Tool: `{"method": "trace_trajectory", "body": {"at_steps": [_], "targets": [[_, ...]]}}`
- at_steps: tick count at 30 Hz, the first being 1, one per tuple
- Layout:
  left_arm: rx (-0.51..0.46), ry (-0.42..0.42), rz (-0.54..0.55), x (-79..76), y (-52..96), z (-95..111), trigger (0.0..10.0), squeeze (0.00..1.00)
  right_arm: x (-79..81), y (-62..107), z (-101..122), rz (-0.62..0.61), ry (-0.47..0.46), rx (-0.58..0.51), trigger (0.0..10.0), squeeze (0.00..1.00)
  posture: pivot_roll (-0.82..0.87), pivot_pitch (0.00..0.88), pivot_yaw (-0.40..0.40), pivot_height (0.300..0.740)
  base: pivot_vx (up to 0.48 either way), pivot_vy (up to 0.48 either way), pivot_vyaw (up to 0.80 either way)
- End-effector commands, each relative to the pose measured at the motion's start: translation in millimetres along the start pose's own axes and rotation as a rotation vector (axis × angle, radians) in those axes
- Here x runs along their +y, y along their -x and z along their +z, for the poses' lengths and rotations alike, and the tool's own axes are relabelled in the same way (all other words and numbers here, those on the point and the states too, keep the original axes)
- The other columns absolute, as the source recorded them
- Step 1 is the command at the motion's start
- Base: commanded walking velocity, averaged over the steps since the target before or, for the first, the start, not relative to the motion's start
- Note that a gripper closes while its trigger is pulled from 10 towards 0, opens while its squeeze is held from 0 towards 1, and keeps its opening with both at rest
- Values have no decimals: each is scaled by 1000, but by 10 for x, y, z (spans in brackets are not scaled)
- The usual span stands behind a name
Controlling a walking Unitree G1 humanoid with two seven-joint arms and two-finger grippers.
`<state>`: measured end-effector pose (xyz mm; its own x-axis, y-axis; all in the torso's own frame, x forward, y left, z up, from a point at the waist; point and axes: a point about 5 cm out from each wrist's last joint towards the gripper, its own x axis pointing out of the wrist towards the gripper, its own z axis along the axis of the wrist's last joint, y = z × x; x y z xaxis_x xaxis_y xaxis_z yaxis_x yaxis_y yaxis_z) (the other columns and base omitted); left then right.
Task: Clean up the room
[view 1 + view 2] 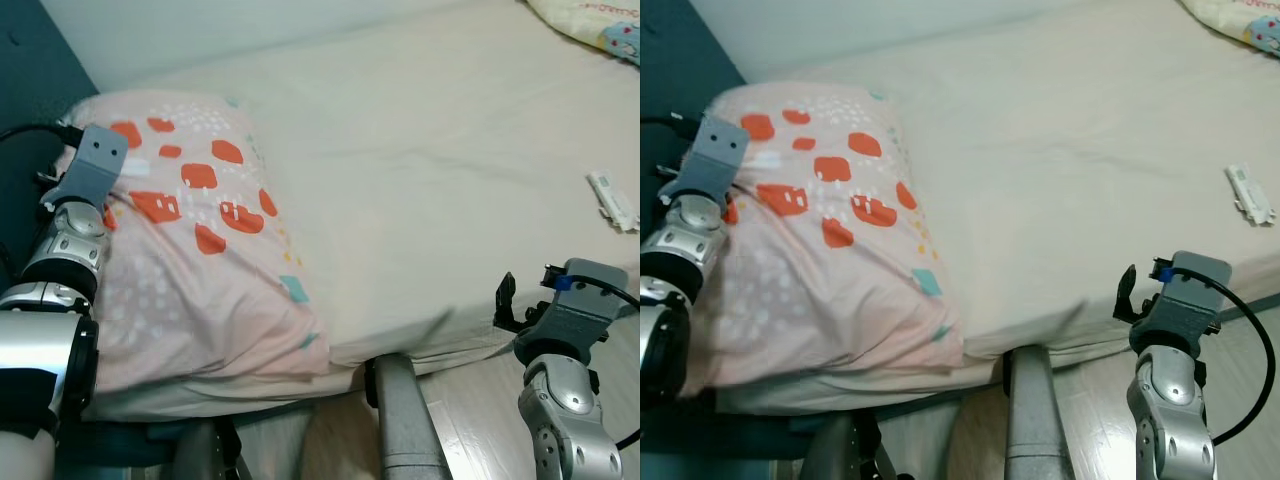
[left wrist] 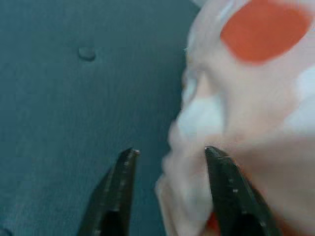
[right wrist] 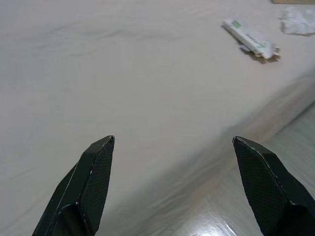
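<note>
Pink pillow [image 1: 200,250] lengthwise along headboard [image 2: 64,98]

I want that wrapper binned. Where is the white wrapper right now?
The white wrapper lies on the bed sheet near the bed's right edge, beyond the open right tool.

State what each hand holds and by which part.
Nothing is gripped yet. The left hand is open around the pillow at its corner by the headboard. The right hand is open over the bed edge.
</note>
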<state>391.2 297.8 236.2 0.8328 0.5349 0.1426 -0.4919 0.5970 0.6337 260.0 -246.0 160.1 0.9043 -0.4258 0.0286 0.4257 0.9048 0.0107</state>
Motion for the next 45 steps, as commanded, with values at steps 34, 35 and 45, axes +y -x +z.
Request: {"method": "trace_trajectory", "body": {"at_steps": [34, 35, 45], "targets": [[10, 1212, -990, -1754, 1306, 7, 10000, 0, 118, -324, -585, 94, 27, 163, 10000, 0, -227, 100, 81, 589, 0, 0, 0], [10, 1212, -990, -1754, 1306, 7, 10000, 0, 118, -324, -585, 94, 27, 163, 10000, 0, -227, 100, 81, 589, 0, 0, 0], [176, 1069, -1014, -1846, 1587, -591, 10000, 0, 280, -126, -1359, 196, 114, 430, 10000, 0, -163, 46, 53, 628, 0, 0, 0]]}}
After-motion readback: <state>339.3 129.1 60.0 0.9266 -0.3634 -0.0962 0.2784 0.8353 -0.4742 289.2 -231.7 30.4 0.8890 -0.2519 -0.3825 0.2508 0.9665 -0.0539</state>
